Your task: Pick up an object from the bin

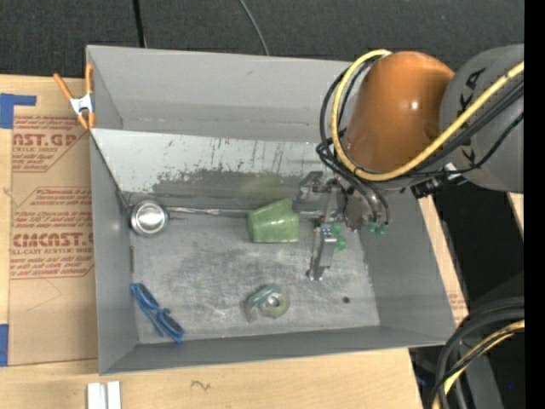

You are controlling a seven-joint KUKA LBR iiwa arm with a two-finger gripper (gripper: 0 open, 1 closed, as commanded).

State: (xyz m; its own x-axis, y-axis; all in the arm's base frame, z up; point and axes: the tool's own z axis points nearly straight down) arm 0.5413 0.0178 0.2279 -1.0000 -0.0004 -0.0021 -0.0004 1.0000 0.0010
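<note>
You are looking down into a grey metal bin [213, 88], with the robot arm [498, 118] reaching in from the right. Its wrist wears a rounded orange cover [400, 109] looped by yellow and black cables. Black letters on the grey arm casing are partly hidden behind those cables and cannot be read whole.

The gripper [324, 245] hangs low over the bin floor, right of centre. From this angle you cannot tell whether it is spread or closed.

Just to its left lies a pale green block [274, 223]. It is roughly rectangular, and its long axis runs left to right with a slight tilt. Whether block and gripper touch is unclear.

Left of the block lies a silver metal scoop [149, 218]. Its round cup is near the left wall and its thin handle points right toward the block.

A blue plastic clip [156, 312] lies in the near left corner, slanting from upper left to lower right. A small round grey-green piece [268, 302] sits near the front wall, apart from the gripper.
</note>
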